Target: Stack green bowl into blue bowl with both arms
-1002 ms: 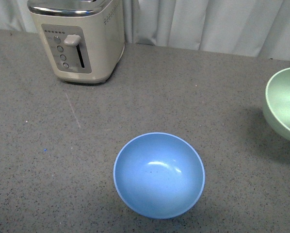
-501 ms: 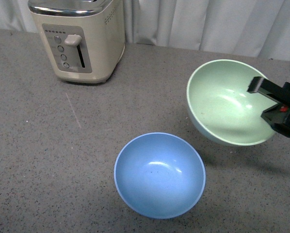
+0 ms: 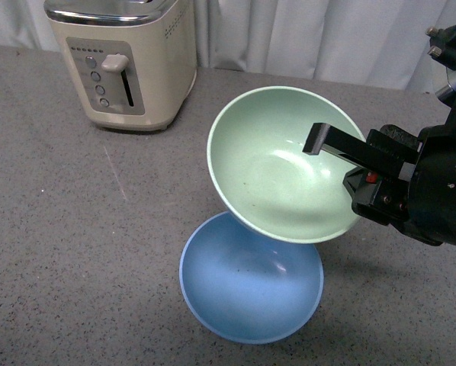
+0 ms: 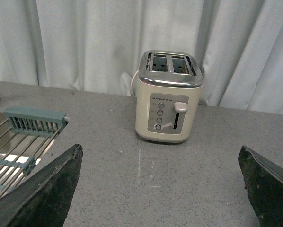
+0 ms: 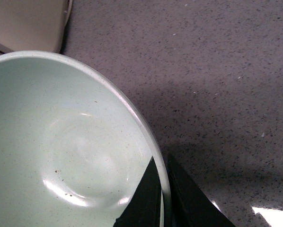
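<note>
Bowl in mid-air — the green bowl hangs tilted above the counter, its lower edge over the blue bowl's rim at about twelve o'clock. The right gripper is clamped on its rim at three o'clock, one finger inside, one outside. The left gripper is spread wide, holding nothing, facing the toaster. A one-sided pinch on a tilted bowl could slip, or the bowl could land off-centre and knock the blue one aside.

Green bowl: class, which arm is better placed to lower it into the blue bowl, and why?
Right. The right gripper already clamps the green bowl's rim above the blue bowl; the left gripper is open, facing the toaster.
</note>
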Tool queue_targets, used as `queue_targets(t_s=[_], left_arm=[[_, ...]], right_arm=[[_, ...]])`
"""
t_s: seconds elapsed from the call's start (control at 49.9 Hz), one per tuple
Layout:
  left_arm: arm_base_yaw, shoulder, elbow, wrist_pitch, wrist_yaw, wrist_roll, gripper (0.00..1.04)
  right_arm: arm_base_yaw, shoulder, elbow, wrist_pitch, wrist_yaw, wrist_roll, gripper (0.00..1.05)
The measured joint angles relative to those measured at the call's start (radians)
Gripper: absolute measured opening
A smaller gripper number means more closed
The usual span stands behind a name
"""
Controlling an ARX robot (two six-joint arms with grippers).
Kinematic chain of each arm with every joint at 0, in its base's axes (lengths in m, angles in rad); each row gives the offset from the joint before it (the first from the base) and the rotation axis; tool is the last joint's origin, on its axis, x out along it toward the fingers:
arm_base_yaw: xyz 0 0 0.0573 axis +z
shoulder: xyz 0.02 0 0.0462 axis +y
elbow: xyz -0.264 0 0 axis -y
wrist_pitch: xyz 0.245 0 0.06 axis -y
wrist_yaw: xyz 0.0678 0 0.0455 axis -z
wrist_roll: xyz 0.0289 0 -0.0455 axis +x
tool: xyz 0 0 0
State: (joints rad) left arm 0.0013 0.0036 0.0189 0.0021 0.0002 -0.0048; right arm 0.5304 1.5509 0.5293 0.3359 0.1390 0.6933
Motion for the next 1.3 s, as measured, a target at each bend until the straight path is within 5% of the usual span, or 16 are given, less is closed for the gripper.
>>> queue_targets(t_s=[0.741,1.242,1.302], left_arm=[[0.0,0.0,0.0,0.0,0.0,0.0,0.98],[0.0,0.0,0.0,0.0,0.0,0.0,0.98],[0.0,0.0,0.0,0.0,0.0,0.0,0.98]], right_arm=[[0.085,-0.045,-0.035,-0.069,0.043,0.027,0.02],[0.014,-0.079,-0.034,-0.087,0.075,-0.017,0.98],[-0.028,-0.093,-0.034,-0.087,0.097,-0.047,0.95]])
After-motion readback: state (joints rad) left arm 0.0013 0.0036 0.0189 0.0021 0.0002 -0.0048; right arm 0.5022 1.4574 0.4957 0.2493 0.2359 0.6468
